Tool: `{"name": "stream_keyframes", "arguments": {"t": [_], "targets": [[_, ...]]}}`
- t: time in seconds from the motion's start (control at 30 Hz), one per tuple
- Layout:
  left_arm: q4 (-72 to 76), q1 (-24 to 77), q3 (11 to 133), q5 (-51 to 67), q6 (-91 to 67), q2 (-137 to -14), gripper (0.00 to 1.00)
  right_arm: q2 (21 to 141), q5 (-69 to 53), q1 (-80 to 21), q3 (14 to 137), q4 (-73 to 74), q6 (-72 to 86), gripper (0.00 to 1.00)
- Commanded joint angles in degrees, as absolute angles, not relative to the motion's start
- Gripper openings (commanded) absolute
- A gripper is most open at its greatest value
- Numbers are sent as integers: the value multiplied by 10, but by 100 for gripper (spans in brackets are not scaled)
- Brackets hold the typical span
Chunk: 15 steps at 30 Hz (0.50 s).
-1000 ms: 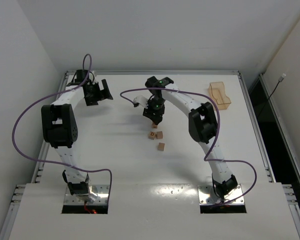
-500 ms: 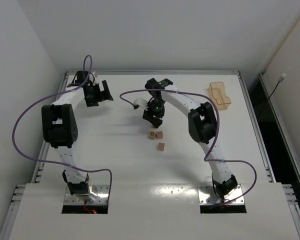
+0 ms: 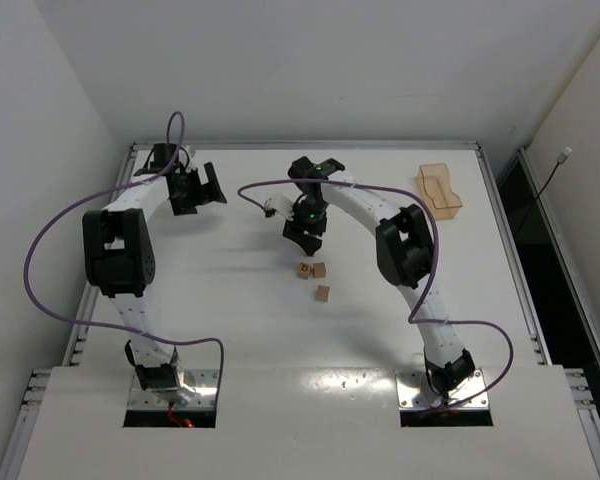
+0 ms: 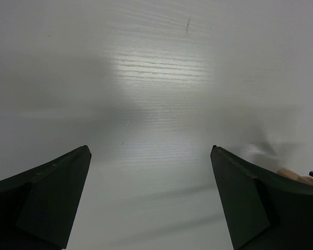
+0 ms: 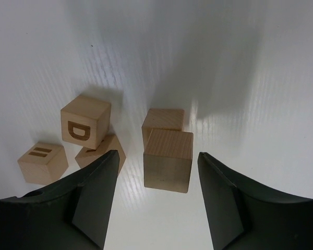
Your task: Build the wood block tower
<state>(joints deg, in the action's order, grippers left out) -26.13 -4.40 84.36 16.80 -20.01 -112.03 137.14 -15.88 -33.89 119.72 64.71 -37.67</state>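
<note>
Right gripper hangs over mid-table, arm reaching out to the far side. Its jaws stand part-way apart with a plain cube between them, not gripped. The wrist view confirms it: both fingers are clear of the wood, and only table and blocks show past the tips.

Other blocks lie on the table just to the near side of that gripper. From above there is a pair side by side, the left one with a dark mark on top. One more block sits a little nearer.

The right wrist view picks out five pieces. A D block sits on that picture's left, with a two-bar block just beside it. A third piece is tucked against the D block, partly behind the finger. To their right are two plain cubes, one behind and one overlapping it in front. Whether they are stacked or only touching, I cannot tell.

Left gripper is at far left, well apart from the blocks. Its jaws are spread wide over bare table, holding nothing, and its wrist view shows the same.

The tray sits at far right, well away from everything.
</note>
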Motion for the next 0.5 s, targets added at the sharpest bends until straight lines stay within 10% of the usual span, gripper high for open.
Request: {"name": "stream_keyframes", "arguments": {"t": [0.0,0.47], "targets": [[-247,-48,842,173,-200,-1092,99,1356,-167,-342,1208,635,-369,59],[-247,-54,853,173,-200,-1103,99,1385,-156,-358,1208,635,-369,56]]}}
